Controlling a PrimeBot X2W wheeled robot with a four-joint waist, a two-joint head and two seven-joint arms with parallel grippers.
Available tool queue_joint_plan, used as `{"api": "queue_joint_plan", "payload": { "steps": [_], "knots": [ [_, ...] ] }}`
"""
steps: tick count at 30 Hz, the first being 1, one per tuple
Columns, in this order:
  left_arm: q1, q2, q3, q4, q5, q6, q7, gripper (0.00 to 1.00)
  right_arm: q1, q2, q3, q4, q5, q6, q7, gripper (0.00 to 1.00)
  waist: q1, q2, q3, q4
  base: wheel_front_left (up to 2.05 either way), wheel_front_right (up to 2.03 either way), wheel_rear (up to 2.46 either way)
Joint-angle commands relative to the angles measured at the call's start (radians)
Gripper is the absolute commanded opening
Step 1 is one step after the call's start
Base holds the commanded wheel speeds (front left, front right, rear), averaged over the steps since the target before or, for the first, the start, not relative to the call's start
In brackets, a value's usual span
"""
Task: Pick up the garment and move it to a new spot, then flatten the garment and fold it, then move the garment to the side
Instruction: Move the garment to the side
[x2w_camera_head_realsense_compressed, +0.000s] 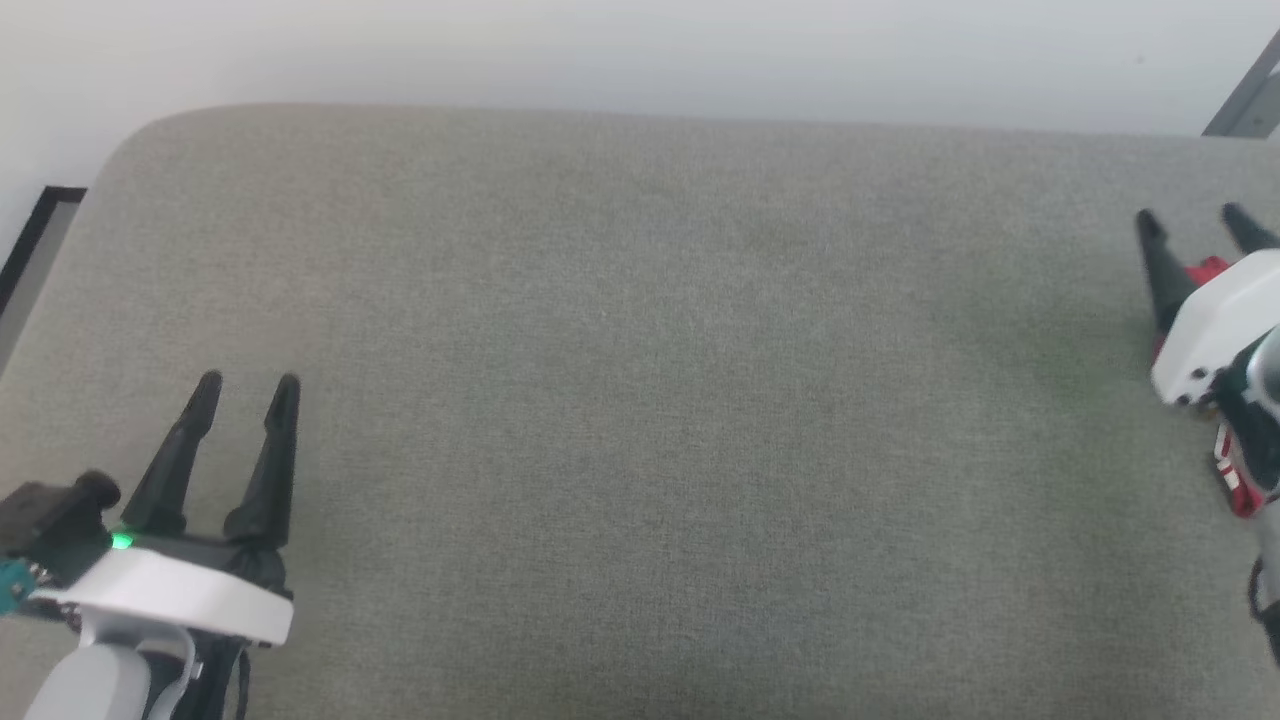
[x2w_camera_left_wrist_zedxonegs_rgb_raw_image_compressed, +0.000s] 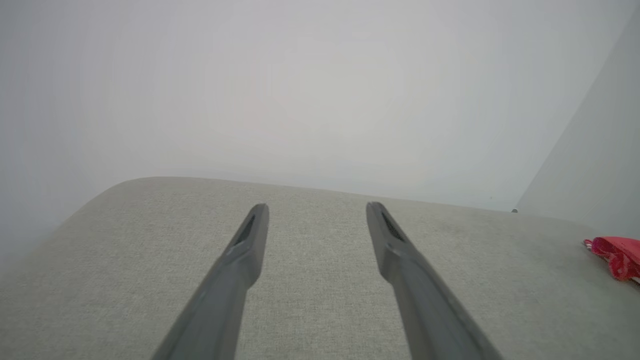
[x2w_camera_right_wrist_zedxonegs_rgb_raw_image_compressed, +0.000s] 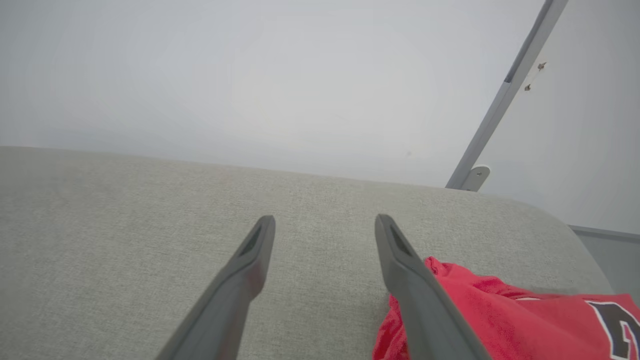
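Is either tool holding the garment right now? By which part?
Nothing held. Left tool is open over the grey surface; right tool is open, and the garment lies beside it, ungripped.

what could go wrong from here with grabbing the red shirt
1. The red shirt lies bunched at the right end of the grey pad, near its rounded corner; a nudge may push it off.
2. The open right fingers have bare pad between them and the shirt's edge by one finger; closing here would catch only air.
3. The open left fingers sit far off at the other end, so a one-handed lift may leave it crumpled.
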Motion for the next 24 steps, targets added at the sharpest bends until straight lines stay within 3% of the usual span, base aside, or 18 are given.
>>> {"api": "queue_joint_plan", "payload": {
  "steps": [1,11,24],
  "knots": [
    [0.019,-0.005,0.014,0.002,0.014,-0.002,-0.004,1.0,0.018,0.005,0.013,0.005,0.011,-0.003,-0.021,1.0,0.0,0.0,-0.013,0.003,0.0,0.0,0.0],
    [0.12,-0.042,0.128,0.019,0.055,-0.002,-0.004,1.0,0.108,0.009,0.116,0.015,0.054,-0.003,-0.235,1.0,0.0,0.0,-0.086,-0.006,0.0,0.0,0.0],
    [0.239,-0.056,0.22,0.029,0.066,-0.002,-0.004,1.0,0.236,0.031,0.135,0.013,0.064,-0.003,-0.415,1.0,0.0,0.0,-0.156,-0.037,0.0,0.0,0.0]
  ]
}}
